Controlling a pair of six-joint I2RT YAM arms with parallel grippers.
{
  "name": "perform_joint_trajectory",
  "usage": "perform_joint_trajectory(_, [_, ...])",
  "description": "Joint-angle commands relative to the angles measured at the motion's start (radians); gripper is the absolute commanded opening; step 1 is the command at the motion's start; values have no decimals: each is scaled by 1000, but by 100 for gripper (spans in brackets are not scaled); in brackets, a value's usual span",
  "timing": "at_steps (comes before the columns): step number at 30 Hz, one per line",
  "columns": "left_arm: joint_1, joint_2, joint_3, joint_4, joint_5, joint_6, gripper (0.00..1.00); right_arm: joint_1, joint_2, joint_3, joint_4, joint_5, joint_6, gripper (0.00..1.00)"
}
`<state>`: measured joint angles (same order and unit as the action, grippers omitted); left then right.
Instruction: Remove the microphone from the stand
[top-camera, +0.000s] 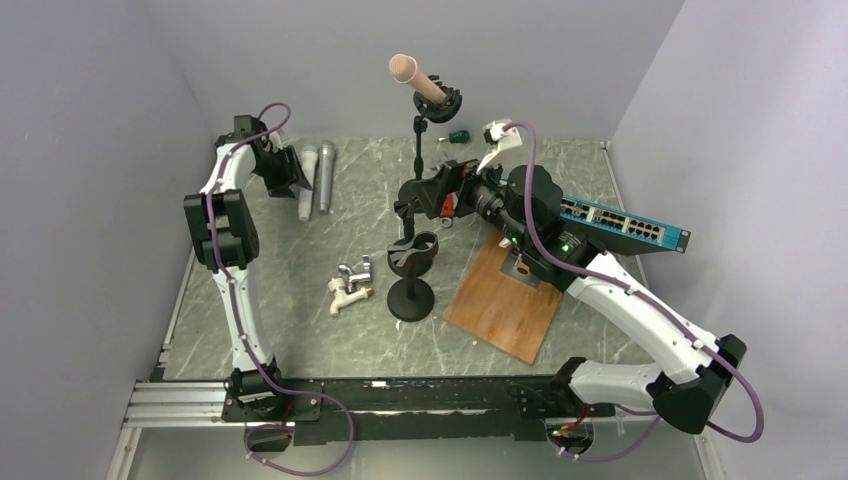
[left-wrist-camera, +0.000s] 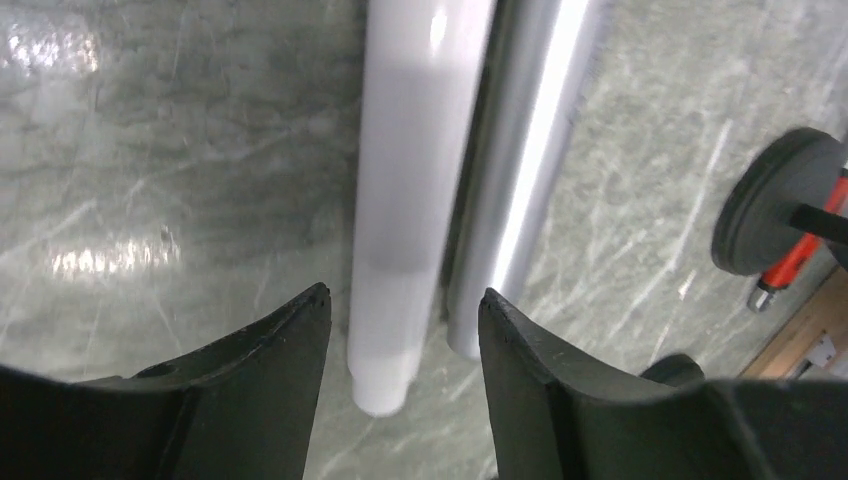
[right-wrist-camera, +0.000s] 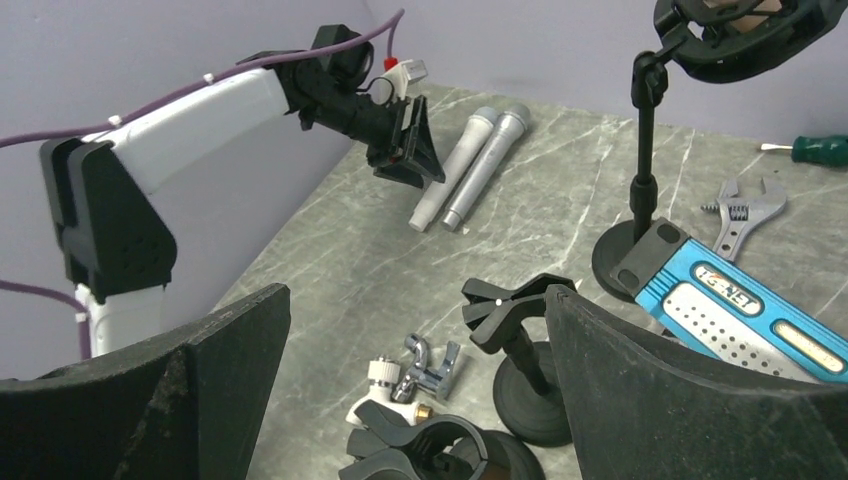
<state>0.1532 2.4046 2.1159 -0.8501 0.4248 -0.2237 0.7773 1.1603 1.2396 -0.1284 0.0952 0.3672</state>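
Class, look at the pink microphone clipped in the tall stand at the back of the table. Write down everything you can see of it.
The pink microphone is a smooth, pinkish-beige cylinder, plastic as it looks, with a rounded end. It sits tilted, free end pointing up and left in the top view, its lower part gripped in the black holder atop a thin black stand at the back of the table. Only the holder touches it; its other end is hidden.
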Motion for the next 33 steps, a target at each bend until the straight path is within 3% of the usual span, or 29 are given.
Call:
perform_joint_trajectory(1, [6, -197, -48, 24, 32, -11, 60, -1, 19, 70, 6, 8, -9, 100])
perform_joint_trajectory(10, [-9, -484, -251, 158, 164, -67, 68, -3, 86, 170, -75, 157, -124, 100])
perform_joint_trajectory(19, [-160, -602, -268, 181, 199, -77, 68, -2, 241, 355, -100, 358, -351, 100])
perform_joint_trajectory(24, [-210, -628, -271, 182, 208, -70, 69, -3, 341, 413, -23, 446, -547, 100])
perform_joint_trajectory(28, [-210, -636, -294, 216, 252, -84, 71, -4, 396, 401, 82, 420, -683, 100])
perform_joint_trajectory(33, [-193, -632, -272, 201, 281, -72, 83, -26, 382, 175, 444, 262, -889, 100])
